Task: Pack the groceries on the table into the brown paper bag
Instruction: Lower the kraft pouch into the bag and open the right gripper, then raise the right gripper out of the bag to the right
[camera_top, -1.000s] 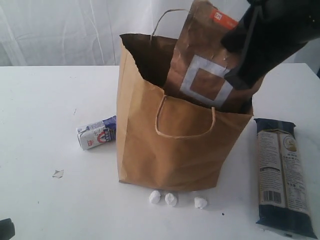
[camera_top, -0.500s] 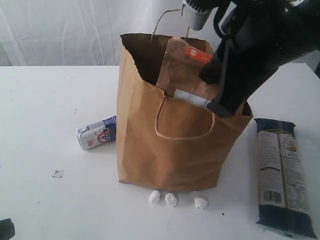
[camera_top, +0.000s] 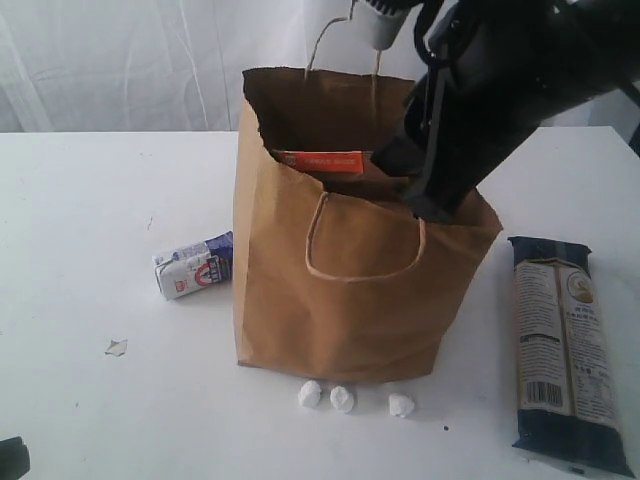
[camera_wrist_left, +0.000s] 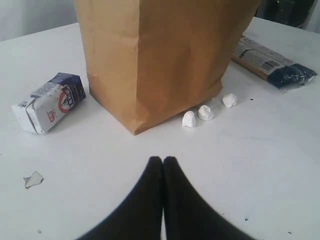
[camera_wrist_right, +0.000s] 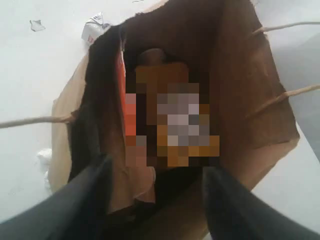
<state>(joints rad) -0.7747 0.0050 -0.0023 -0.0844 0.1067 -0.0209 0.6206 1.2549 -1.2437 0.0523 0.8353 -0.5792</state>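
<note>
The brown paper bag stands upright on the table with its mouth open. You can see the brown pouch inside it, its orange strip showing just below the rim. Your right gripper hangs over the bag's mouth with its fingers spread wide and nothing pinched between them. Your left gripper is held well above the table in front of the bag, fingers pressed together and empty. The small white-blue carton lies on its side just beside the bag's left wall. The long dark-blue packet lies flat to the right, apart from the bag. Three small white lumps rest at the bag's front foot
</note>
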